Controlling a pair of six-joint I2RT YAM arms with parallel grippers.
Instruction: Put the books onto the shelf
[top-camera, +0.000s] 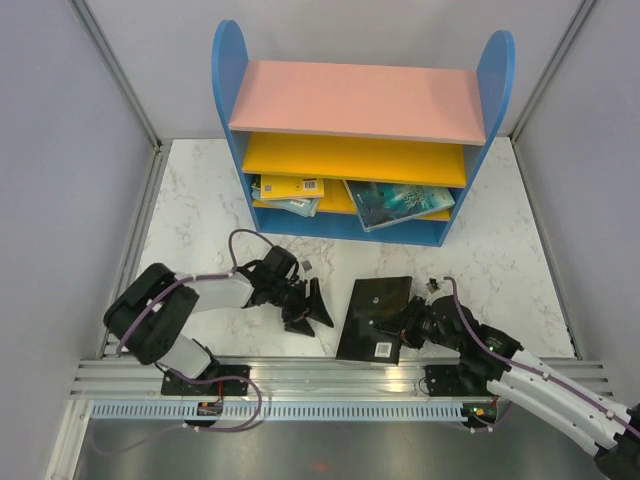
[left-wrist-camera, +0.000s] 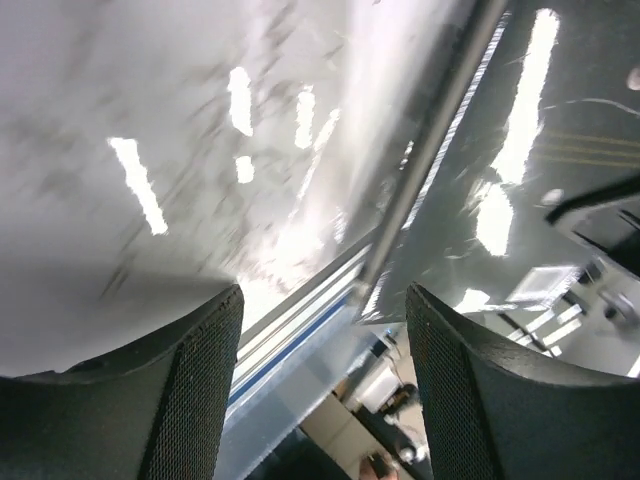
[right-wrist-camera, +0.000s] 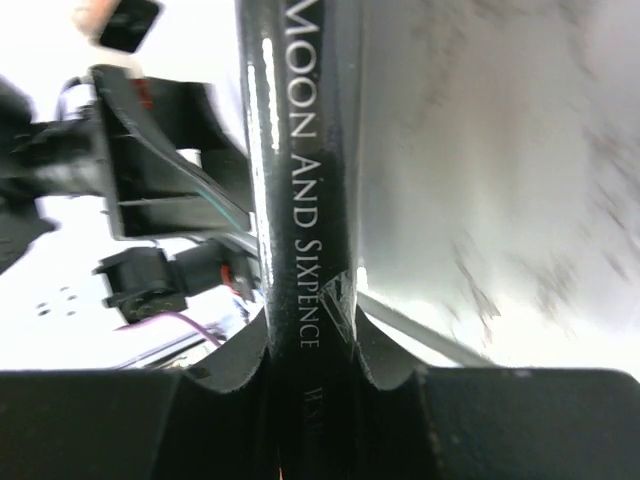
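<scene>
Since the right gripper (right-wrist-camera: 312, 365) pinched only the spine of the black book (top-camera: 376, 312), it might swing loose toward the shelf (top-camera: 350, 100) at twelve o'clock; the left gripper (left-wrist-camera: 325, 390) gaped empty.

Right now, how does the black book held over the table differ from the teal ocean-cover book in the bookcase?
The black book is held over the marble table in front of the bookcase; the teal book lies skewed in its bottom compartment. The black book's spine sits between the right gripper's fingers; no gripper is near the teal book. One cover is glossy black, the other a teal ocean picture. Both are thin paperbacks.
</scene>
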